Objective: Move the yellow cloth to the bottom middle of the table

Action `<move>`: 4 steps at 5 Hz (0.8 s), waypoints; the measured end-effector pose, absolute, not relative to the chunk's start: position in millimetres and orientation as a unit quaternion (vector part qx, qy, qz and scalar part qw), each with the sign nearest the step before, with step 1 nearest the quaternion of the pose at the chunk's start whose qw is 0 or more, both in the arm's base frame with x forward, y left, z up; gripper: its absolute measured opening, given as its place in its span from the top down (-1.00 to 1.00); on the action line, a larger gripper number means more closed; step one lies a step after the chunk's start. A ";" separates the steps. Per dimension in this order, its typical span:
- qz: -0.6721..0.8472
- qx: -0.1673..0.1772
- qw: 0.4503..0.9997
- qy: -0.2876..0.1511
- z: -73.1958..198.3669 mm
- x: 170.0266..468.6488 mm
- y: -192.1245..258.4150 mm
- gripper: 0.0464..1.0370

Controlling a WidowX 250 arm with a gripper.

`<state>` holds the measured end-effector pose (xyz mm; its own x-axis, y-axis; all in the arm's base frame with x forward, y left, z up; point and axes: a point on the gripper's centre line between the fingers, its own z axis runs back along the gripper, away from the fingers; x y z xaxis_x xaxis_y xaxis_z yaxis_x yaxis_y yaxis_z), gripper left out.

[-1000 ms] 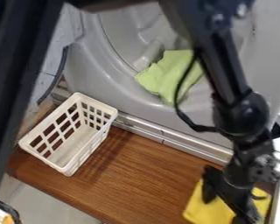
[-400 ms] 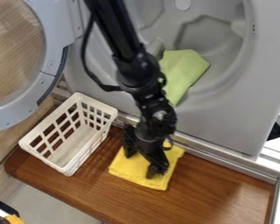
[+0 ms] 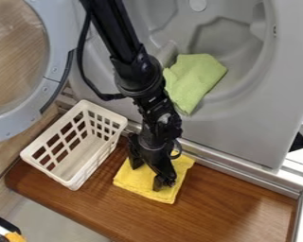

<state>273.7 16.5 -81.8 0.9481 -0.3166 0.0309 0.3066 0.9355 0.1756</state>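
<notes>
my claw (image 3: 147, 177) hung with its fingers apart, tips down at the yellow cloth (image 3: 132, 180), which lay beneath it on the wooden worktop (image 3: 233, 201). left of my claw stood the white basket (image 3: 72, 158); farther back, the green cloth (image 3: 197, 78) lay on the grey machine (image 3: 243, 125).

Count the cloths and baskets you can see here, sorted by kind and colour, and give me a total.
Yellow cloth: 1
Light green cloth: 1
White basket: 1
Total: 3
</notes>
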 end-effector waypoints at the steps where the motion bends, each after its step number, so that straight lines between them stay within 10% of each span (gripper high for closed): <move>1: -0.181 0.069 0.981 0.005 -71.9 240.7 4.2 -0.92; 4: -0.142 0.011 0.990 0.003 -34.6 237.6 3.1 -0.92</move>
